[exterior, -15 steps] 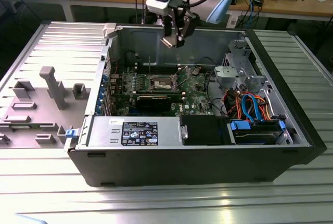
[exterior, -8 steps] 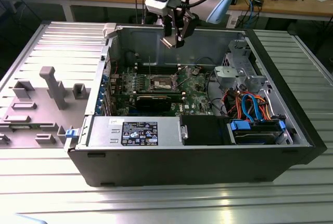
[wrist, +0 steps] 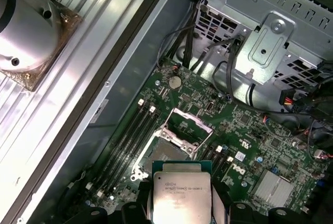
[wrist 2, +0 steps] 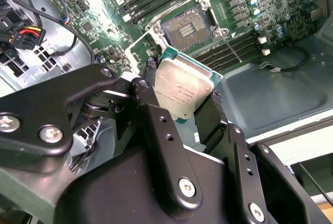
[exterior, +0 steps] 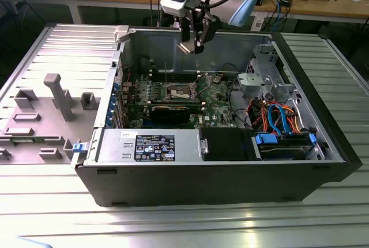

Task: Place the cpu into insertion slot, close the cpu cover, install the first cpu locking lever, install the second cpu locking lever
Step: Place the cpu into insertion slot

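Step 1, placement, in hand: black gripper [exterior: 193,45], fingers [wrist 2: 209,113] clamped on edges of flat square silver-grey cpu [wrist: 181,195], held well above tan-gold, silver-framed insertion slot [wrist 2: 187,26] w/ thin silver cpu cover [wrist: 186,128] raised; seating req. chip squared to slot.

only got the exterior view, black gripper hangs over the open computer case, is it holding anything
Observer: Yes. In the second wrist view the gripper is shut on the cpu, a small flat square chip with a dull silver-grey top.
Operator: socket empty
Observer: Yes, the insertion slot, a square tan-gold contact field, holds nothing.
Operator: cover up
Observer: In the first wrist view the cpu cover, a thin silver frame plate, is swung open off the slot.
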`<move>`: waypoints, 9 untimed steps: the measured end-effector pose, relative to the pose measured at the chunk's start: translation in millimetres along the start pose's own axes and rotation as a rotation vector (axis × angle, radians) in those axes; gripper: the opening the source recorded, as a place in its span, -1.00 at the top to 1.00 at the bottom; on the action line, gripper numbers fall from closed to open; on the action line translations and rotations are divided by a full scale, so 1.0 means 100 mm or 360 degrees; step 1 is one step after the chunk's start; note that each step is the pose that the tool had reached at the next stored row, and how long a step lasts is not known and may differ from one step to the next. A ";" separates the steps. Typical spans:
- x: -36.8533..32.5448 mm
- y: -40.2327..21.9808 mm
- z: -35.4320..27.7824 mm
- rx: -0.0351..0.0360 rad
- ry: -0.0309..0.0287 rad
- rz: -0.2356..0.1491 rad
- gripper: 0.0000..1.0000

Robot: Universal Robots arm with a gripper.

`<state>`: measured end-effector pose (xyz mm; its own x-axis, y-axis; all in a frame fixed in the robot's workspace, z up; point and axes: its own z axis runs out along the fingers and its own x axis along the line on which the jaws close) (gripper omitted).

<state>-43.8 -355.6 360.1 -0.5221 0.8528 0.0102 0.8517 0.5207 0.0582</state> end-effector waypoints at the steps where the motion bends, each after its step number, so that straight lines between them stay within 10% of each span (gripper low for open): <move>1: 0.000 0.000 0.003 0.0007 -0.00040 0.0004 -0.08; 9: 0.000 -0.002 0.032 0.0060 0.00131 0.0061 -0.08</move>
<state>-43.8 -355.6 356.9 -0.4893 0.8719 0.0200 0.8721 0.4889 0.0198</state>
